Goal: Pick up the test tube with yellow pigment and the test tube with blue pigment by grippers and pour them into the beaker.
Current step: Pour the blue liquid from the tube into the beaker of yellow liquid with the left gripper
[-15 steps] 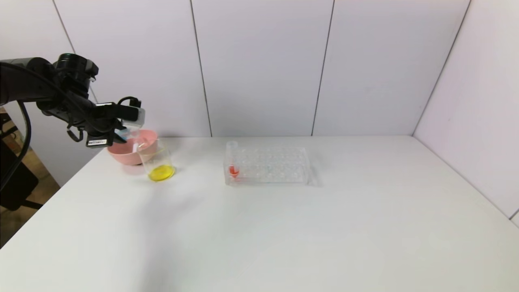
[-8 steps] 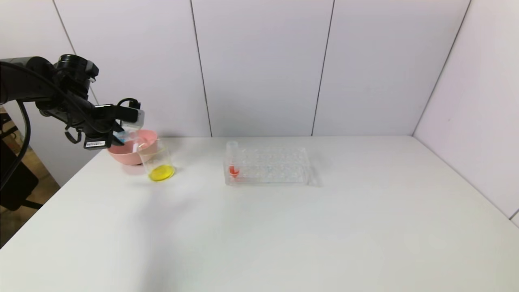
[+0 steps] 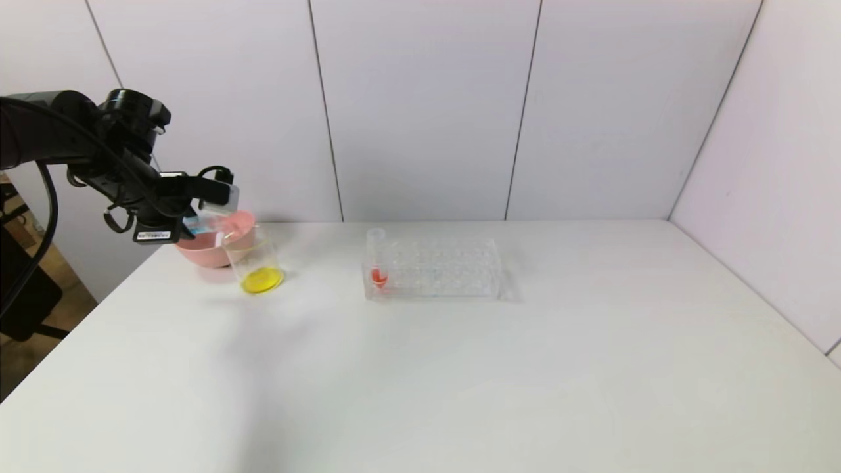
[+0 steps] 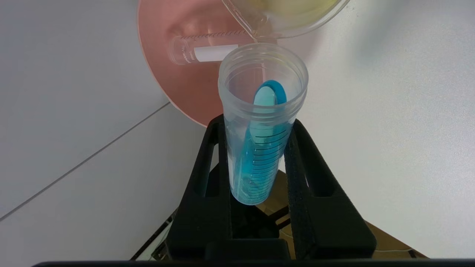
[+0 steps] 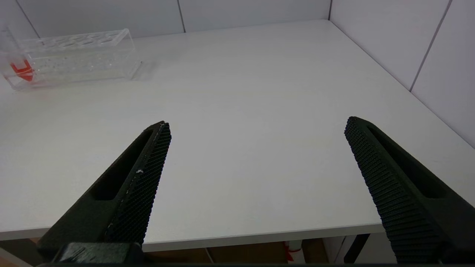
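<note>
Left pincer (image 4: 256,148), raised sideways, pinches the blue-pigment tube (image 4: 259,126) tipped toward the beaker (image 3: 253,259).

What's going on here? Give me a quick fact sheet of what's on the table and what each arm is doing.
left gripper: shut on the blue tube, tilted, mouth near the beaker's lip
beaker: upright, yellow liquid inside
pink bowl: behind the beaker, an empty tube lying in it
rack: mid-table, one red tube at its left end
right gripper: open, idle over the table's near edge
</note>
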Robot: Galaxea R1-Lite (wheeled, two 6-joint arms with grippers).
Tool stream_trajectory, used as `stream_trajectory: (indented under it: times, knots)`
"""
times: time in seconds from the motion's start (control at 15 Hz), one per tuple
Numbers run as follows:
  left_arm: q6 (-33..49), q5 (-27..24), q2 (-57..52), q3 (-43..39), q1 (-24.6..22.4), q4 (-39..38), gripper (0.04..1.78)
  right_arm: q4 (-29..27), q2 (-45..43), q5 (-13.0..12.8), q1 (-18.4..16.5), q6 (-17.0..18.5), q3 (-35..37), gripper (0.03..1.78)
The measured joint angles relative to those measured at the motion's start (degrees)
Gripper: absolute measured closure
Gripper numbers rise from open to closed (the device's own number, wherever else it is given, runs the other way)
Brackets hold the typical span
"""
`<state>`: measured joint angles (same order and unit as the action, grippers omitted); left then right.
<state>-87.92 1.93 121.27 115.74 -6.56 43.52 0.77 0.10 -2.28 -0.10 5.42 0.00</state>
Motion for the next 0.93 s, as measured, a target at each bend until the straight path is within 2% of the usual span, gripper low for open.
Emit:
stream_trajectory:
  times: [0.53, 0.93]
  knots:
    - [-0.12, 1.76, 0.15, 0.00, 0.61, -0.06, 1.38, 0.00, 0.00, 0.00, 0.00, 0.00, 0.00, 0.10]
    - [-0.11, 4.99, 0.26, 0.00, 2.24, -0.50, 1.38, 0.00, 0.00, 0.02, 0.00, 0.00, 0.00, 0.10]
